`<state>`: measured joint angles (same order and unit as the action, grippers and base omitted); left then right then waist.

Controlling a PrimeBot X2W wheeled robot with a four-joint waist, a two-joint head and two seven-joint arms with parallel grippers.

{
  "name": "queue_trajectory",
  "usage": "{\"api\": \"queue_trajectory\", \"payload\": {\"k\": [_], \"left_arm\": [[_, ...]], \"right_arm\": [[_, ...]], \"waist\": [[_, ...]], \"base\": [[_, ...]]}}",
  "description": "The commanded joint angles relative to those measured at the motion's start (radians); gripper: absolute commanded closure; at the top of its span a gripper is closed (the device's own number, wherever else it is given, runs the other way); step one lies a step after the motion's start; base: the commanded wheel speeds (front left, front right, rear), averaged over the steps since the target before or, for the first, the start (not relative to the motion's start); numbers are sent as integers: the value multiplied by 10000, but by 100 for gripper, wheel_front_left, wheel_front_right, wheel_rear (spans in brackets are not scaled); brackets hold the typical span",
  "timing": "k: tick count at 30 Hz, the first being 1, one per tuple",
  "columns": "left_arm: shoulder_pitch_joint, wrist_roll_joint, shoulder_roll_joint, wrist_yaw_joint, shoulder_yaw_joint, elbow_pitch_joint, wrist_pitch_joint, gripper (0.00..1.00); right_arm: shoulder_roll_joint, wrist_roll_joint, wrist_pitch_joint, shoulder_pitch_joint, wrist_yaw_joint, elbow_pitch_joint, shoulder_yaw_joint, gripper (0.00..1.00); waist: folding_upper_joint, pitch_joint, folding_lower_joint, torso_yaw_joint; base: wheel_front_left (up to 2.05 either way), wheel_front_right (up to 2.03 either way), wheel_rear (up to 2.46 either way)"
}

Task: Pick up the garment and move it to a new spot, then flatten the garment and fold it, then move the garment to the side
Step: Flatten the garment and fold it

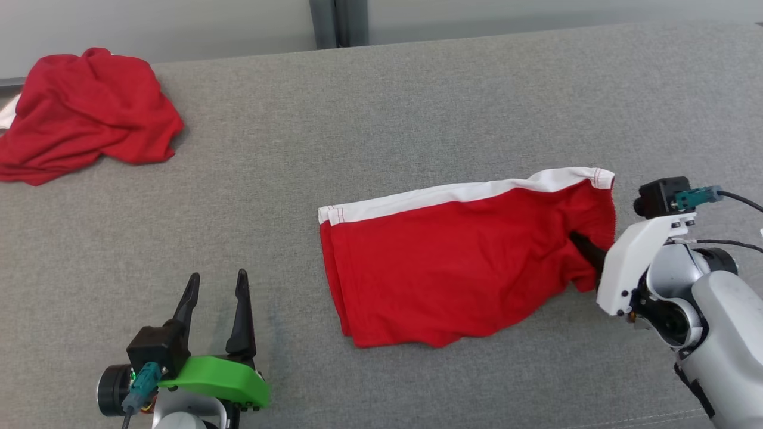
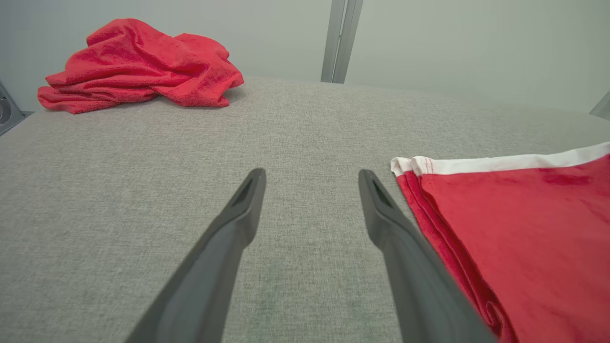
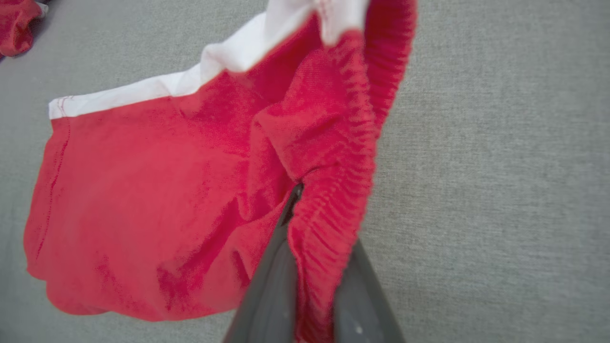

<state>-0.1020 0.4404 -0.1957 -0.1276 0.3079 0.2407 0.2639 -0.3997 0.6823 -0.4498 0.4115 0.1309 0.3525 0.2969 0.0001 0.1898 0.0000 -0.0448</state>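
- The garment (image 1: 453,262), red shorts with a white band (image 1: 465,190) along the far edge, lay on the grey surface (image 1: 381,107) to the right of centre. It looked doubled over on itself, with two layers showing at its left edge.
- The right pincer (image 1: 587,250) was pressed together on the garment, pinching the gathered waistband (image 3: 343,157) at the right end. In the right wrist view, the elastic bunched between the two dark fingers and the cloth fell away from them.
- Gripping the waistband made sense: it is the thickest, stiffest hem, so it should slip less than the thin leg fabric when pulled.
- The right end of the garment seemed lifted slightly off the surface, while the left end rested flat. Judging from that, the step in hand was folding the waistband end leftward over the rest of the garment.
- The left pincer (image 1: 217,279) was spread wide and held nothing, low over bare surface to the left of the garment and apart from it. It was probably parked there to stay clear of the move.
- A crumpled red cloth (image 1: 83,113) sat at the far left corner, well apart from the garment.
- Held by one end only, the fold could slide open if the pull was quick.
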Motion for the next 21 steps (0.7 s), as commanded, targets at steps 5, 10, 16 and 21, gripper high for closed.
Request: {"api": "queue_trajectory", "payload": {"k": [5,10,16,21], "left_arm": [[-309,-131,117,109,31,133,5,0],[-374,-149,195,189,24,218,5,0],[-319,-182,312,286,-24,312,4,0],[-246,-227,449,357,-7,374,5,0]], "right_arm": [[462,813,-235,-93,-1,-1007,660,100],[790,1306,-312,-139,-1,-1697,1236,100],[1338,1601,-307,32,-1,-1986,1842,100],[1774,1453,-423,297,-1,-1607,2234,100]], "waist": [[-1,162,0,-108],[-1,92,0,64],[-1,-73,0,412],[-1,-212,0,759]], "base": [[0,0,0],[0,0,0],[0,0,0],[0,0,0]]}}
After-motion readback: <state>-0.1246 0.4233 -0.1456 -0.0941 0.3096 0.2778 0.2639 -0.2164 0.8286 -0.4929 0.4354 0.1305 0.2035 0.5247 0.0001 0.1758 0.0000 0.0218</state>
